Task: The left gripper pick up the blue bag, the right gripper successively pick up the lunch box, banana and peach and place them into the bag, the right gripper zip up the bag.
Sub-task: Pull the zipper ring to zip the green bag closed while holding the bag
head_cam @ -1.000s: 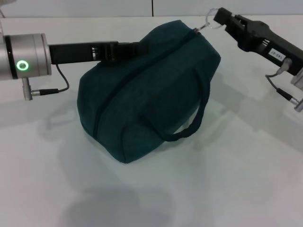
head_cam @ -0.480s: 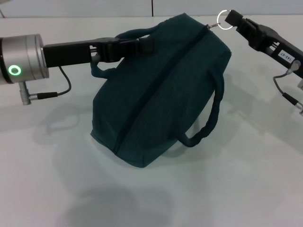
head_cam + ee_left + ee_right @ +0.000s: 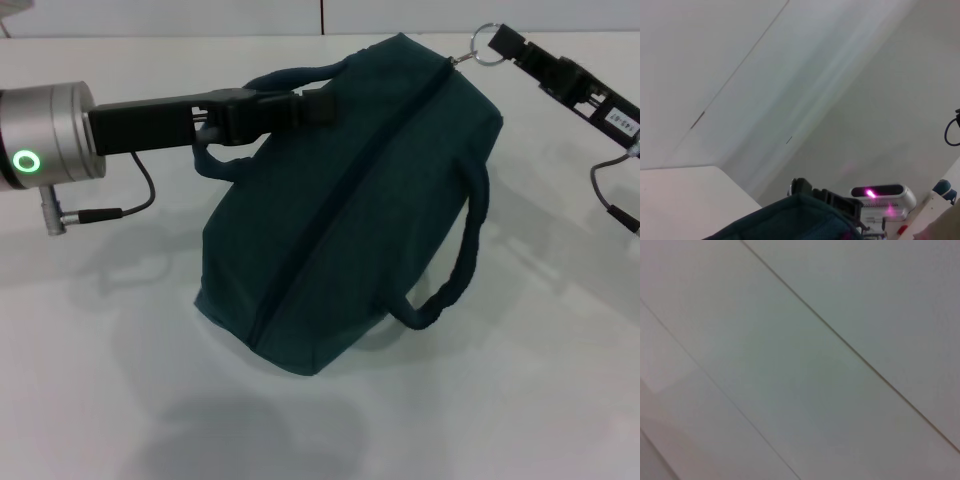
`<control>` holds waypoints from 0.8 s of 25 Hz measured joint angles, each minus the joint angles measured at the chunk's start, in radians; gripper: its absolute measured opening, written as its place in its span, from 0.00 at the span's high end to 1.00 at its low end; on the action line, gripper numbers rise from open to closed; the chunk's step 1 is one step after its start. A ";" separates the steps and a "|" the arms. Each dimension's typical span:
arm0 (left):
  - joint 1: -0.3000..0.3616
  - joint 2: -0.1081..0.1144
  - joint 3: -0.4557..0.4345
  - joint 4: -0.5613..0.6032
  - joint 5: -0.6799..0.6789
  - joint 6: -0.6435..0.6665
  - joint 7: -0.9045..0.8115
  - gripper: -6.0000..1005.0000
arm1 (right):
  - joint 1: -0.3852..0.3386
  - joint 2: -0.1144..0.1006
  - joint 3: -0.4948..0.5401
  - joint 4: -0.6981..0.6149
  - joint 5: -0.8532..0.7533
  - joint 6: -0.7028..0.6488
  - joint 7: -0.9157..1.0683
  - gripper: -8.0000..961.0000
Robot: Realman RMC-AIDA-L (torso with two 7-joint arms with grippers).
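Holding the bag at two points, both arms are engaged. The large dark teal-blue fabric lunch bag (image 3: 345, 200) rests on the white table (image 3: 120, 380), tilted, its zip line running closed from the near bottom corner up to the far top corner. The left end effector (image 3: 300, 108), a black two-fingered claw on a black arm with a silver wrist, is clenched on the bag's body fabric beside the far loop handle (image 3: 225, 155), on the bag's left. The right end effector (image 3: 503, 42), beyond the bag's far top corner, grips the silver ring zip pull (image 3: 484, 50).

Handling judgement: the fabric is soft and slumps, so it will sag and swing if lifted; the handle is the sound hold, and the ring suits only pulling along the zip. Lunch box, banana and peach are not visible.

The head view shows both holds. The left wrist view shows an edge of the bag (image 3: 790, 220) and a wall; the right wrist view shows blank panelling.
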 joint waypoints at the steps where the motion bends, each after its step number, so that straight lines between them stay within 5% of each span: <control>1: 0.001 0.000 0.000 0.000 0.000 0.000 0.000 0.95 | -0.003 0.000 0.003 0.000 0.000 -0.005 0.007 0.98; 20: 0.001 -0.015 0.003 0.000 -0.015 0.066 0.038 0.95 | -0.018 -0.021 0.014 0.041 -0.011 -0.032 0.330 0.98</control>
